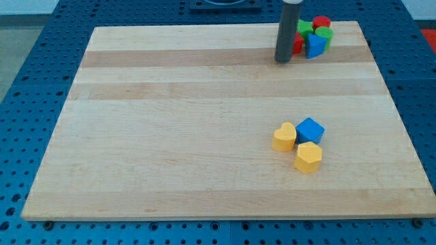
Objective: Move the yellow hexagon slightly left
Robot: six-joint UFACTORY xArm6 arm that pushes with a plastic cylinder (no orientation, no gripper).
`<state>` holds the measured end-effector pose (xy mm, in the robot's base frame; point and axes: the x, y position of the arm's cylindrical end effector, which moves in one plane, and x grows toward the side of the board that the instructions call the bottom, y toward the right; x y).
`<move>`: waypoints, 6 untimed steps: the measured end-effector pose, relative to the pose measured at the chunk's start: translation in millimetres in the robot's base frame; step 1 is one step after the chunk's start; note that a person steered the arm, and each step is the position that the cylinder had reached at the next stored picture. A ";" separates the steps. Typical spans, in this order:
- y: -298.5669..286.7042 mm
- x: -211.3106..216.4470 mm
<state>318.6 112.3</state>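
The yellow hexagon point(308, 157) lies on the wooden board point(170, 136) at the view's lower right. It touches a blue cube point(310, 130) just above it, and a yellow heart point(285, 137) sits at its upper left. My tip point(283, 60) rests on the board near the view's top, well above this group and apart from it. The tip stands just left of a second cluster of blocks at the top right.
The top-right cluster holds a red block point(321, 23), two green blocks point(304, 28) point(324, 34), a blue block point(315, 45) and another red block point(298, 45) partly hidden by the rod. A blue perforated table point(27, 82) surrounds the board.
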 end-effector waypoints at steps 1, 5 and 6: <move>21.3 27.2; 88.8 192.9; 80.5 220.4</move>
